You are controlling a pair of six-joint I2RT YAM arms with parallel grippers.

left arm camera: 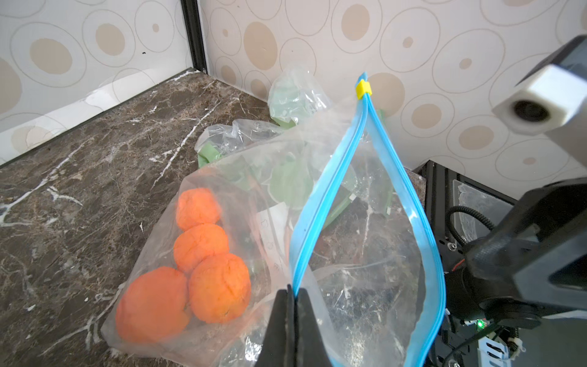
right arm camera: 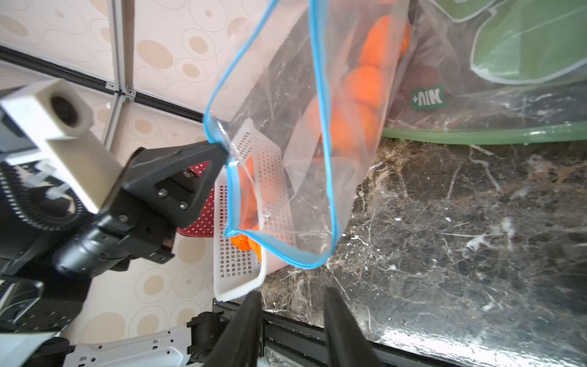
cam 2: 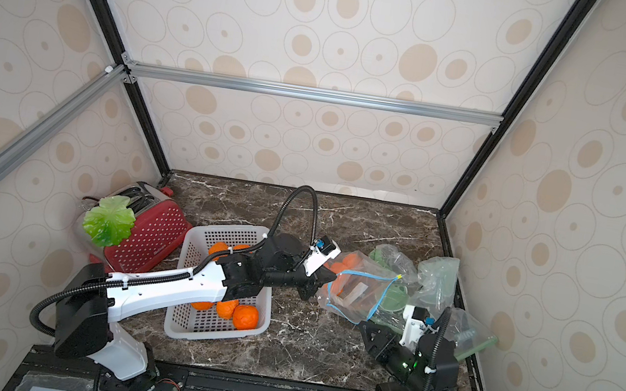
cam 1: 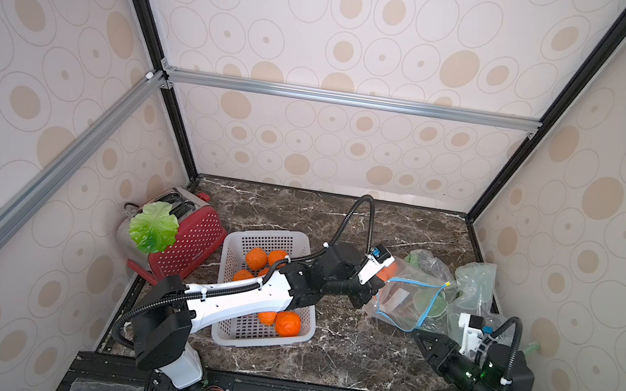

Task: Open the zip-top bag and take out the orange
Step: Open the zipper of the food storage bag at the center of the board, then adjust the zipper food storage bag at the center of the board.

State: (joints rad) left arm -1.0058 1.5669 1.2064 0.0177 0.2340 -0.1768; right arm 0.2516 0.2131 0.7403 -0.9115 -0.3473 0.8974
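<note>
pinching the blue rim (left arm camera: 317, 222) of the zip-top bag (cam 1: 407, 301), the left jaws are clamped tight on it at one side of the mouth and hold that edge up off the counter (cam 1: 345, 336). the mouth gapes in a wide loop, with the yellow slider (left arm camera: 363, 89) at its far end. four oranges (left arm camera: 219, 287) lie bunched inside the bag, down at its closed end on the counter. the right jaws stand parted with nothing between them, high over the counter and just short of the near bend of the rim, not touching it. a white basket (cam 1: 267, 236) holding loose oranges (cam 1: 288, 323) sits beside the bag, under the left arm, and other clear bags (cam 1: 475, 279) with green contents lie just behind it.
</note>
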